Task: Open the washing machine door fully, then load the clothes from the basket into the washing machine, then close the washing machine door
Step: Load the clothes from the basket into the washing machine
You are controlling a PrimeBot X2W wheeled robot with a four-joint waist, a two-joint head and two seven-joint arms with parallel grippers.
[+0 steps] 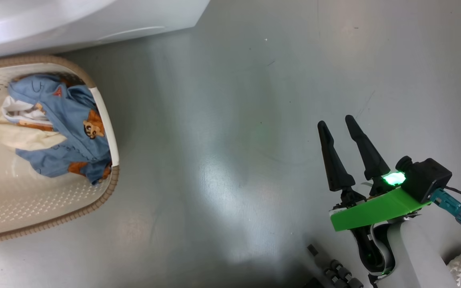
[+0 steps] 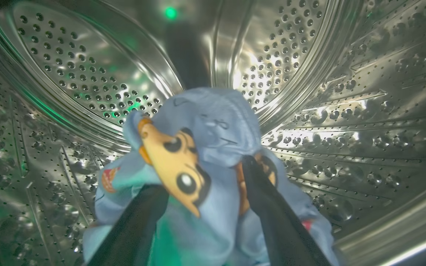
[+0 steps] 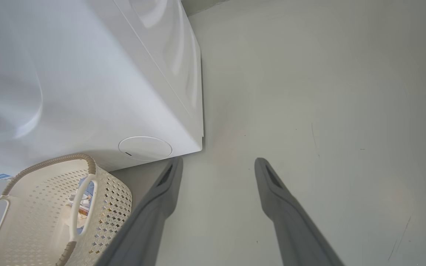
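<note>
Light blue with an orange-brown cartoon face, a garment sits bunched at the lower centre of the left wrist view. It is inside the steel drum, whose perforated wall curves all around it. The left hand has its two dark fingers standing apart, one on either side of the bundle. The cloth lies between and partly over them. I cannot tell whether it hangs on a finger or rests on the drum floor.

The loading step looks to be in hand, at the point of letting one piece go inside the washing machine. The next move probably calls for drawing the left hand straight back out of the drum without dragging the soft fabric along.

More clothes lie at the left of the head view in the basket, a crumpled heap of the same blue print with a cream lining showing. So loading is likely not finished. The basket stands on the grey floor, just below the white machine front. In the right wrist view it is at the lower left, near the round flap.

The right hand hangs at the lower right of the head view, its fingers apart and holding nothing, well away from the basket.
</note>
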